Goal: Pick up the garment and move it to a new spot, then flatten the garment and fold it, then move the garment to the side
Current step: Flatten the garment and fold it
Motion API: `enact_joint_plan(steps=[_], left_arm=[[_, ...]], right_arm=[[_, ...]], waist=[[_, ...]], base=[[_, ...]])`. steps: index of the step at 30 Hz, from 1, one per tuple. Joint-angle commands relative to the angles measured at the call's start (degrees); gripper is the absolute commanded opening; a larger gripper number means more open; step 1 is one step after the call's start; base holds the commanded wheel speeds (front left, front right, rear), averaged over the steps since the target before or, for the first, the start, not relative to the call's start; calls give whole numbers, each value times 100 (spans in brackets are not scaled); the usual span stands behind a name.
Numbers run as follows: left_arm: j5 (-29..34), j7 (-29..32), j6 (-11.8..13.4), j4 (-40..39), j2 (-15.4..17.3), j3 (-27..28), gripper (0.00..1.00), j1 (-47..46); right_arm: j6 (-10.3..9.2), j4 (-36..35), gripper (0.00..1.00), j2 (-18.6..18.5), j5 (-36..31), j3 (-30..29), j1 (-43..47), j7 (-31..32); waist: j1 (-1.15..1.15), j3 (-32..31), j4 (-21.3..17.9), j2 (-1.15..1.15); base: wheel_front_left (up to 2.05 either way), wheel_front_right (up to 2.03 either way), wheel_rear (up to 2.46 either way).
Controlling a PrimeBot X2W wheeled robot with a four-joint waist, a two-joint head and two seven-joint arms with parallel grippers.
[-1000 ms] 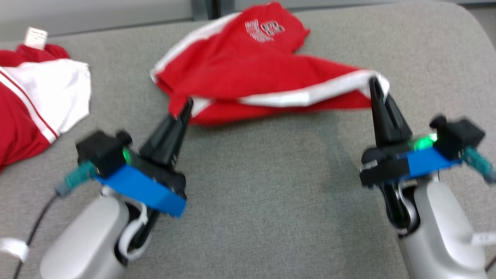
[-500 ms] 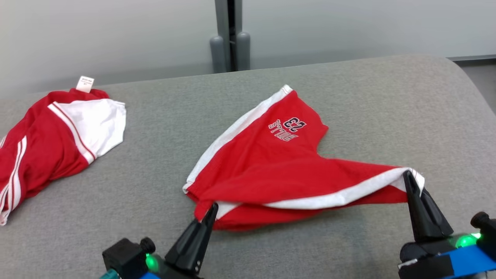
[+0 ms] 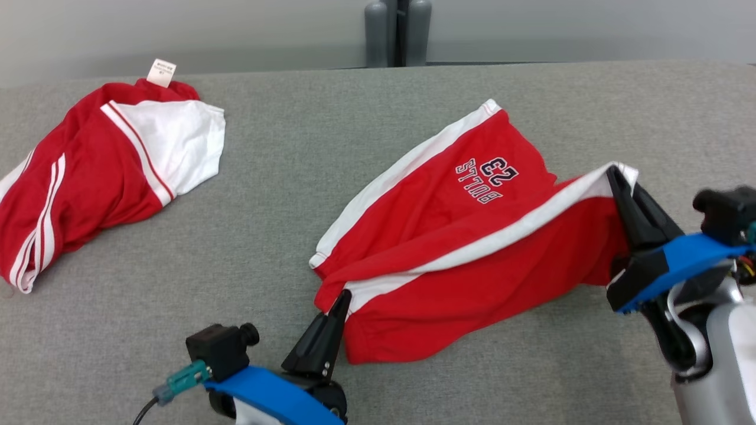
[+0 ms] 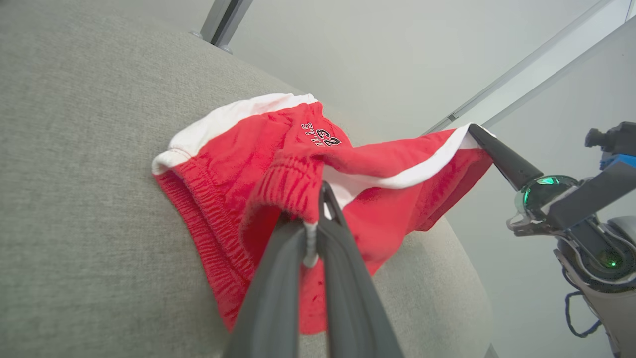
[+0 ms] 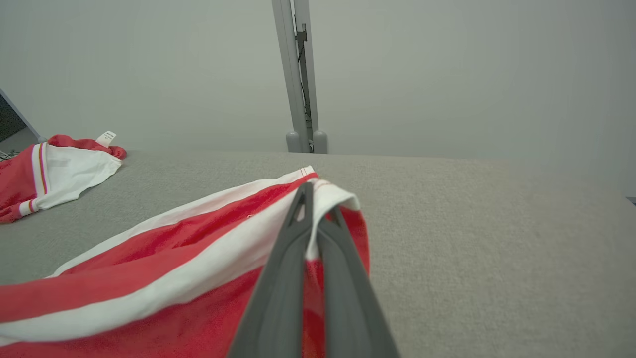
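Red and white cloth: far left on the grey surface, crumpled; maybe a shirt.
Left gripper: near, left of middle; jaws pinched tight on the waistband.
Red shorts: middle to right, held at two ends, far leg resting on the surface.
Right gripper: right; jaws squeezed together on the white stripe end.

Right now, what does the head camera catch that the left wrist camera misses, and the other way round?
Head view: a second red-and-white garment lying off to the left, with its white tag. Left wrist view: a close look at the gathered waistband pinched in the left gripper. Both: the red shorts, held at one striped corner by the right gripper, on the grey padded surface.
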Motion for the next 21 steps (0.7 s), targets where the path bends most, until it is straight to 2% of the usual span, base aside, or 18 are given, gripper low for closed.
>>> enact_joint_plan(steps=[1, 5, 11, 21], left_arm=[[-110, 35, -14, 95, -96, 74, 0, -163], [-364, 233, 38, 550, -363, 213, 0, -601], [-583, 434, 91, 1212, -785, 315, 0, -1253], [-374, 500, 90, 1976, -1168, 186, 0, -2043]], right_arm=[[1, 208, 0, -96, 20, 88, -311, 61], [1, 1118, 0, -363, 35, 348, -1344, 250], [1, 2570, 0, -543, -65, 755, -2659, 381], [1, 4141, 0, -705, -170, 1479, -3939, 28]], waist=[[0, 200, 198, 0], [0, 449, 405, 0], [0, 779, 689, 0], [0, 1068, 980, 0]], base=[[0, 0, 0], [0, 0, 0], [0, 0, 0], [0, 0, 0]])
